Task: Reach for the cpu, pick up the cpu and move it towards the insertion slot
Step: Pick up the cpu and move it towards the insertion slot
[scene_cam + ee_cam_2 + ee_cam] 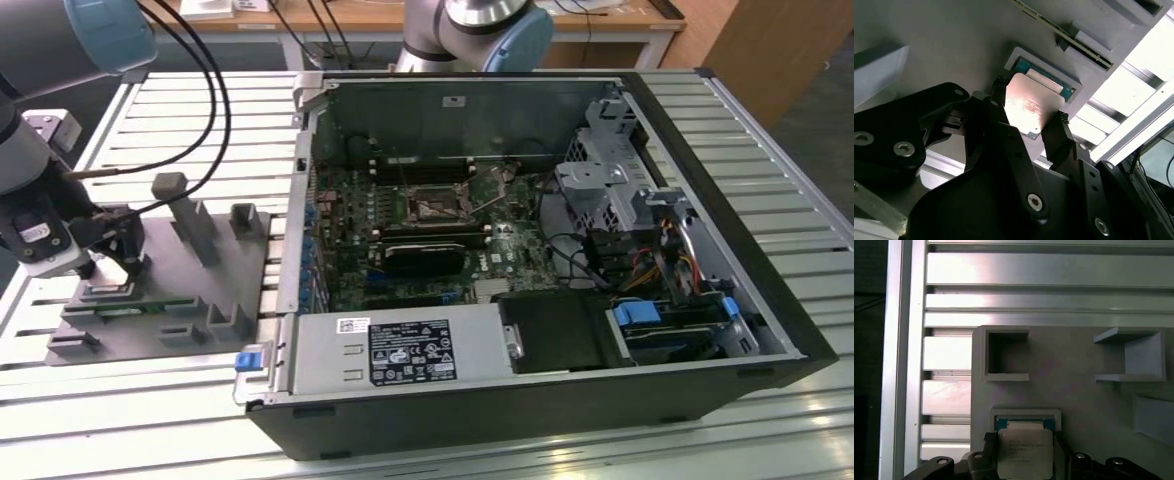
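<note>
second wrist view, and clamping the cpu [1026, 102] with the gripper [1029, 105], holding it tilted just over its pocket [1026, 413] on the grey holder [187, 300] at the exterior view's left, well apart from the insertion slot [434, 205] inside the open computer case [601, 410].

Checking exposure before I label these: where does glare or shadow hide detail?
Second wrist view: pinkish glare washes over the cpu top, and the slats blow out white. First wrist view: some slats glare, while the cpu is evenly lit. Exterior view: the slats shine in patches, and the case interior is dim.
</note>
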You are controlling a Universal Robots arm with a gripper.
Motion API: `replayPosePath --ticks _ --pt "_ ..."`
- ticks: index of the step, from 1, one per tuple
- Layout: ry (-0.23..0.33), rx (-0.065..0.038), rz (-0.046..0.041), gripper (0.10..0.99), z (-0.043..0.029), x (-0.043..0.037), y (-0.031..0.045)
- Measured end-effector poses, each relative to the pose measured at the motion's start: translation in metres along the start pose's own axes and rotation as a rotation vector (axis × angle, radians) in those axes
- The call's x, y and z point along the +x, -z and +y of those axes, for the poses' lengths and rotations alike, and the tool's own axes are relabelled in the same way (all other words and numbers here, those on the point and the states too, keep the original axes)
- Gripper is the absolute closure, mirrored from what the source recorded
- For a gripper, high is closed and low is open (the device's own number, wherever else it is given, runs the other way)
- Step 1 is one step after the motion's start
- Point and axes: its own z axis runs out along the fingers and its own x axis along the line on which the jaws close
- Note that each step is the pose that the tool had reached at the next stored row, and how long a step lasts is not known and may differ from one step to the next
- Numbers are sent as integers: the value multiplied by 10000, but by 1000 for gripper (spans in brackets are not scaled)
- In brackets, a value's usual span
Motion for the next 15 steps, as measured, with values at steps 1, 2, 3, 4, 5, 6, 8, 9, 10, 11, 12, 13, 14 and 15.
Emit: replayPosePath --ticks 1,2,3,4,5,6,8,9,10,11,12,13,14,15 --pt "0 -1 0 549 1 0 16" --pt "0 -3 -1 549 2 0 35" --pt "0 -4 -2 549 4 0 56" --pt "0 -4 -1 549 5 0 80" --pt "0 -4 -2 549 7 -1 105" --pt "0 -4 -1 549 9 -1 137" --pt "0 -4 -1 549 13 -1 207" --pt "0 -4 -1 549 15 -1 241" --pt "0 -3 -1 549 17 -1 273" --pt "0 -3 -1 549 19 -1 306" --pt "-1 -4 -2 549 22 -1 347" --pt "-1 -3 0 549 24 -1 389" --pt "-2 -4 -1 549 27 -2 433" --pt "-2 -4 -2 549 29 -2 477"
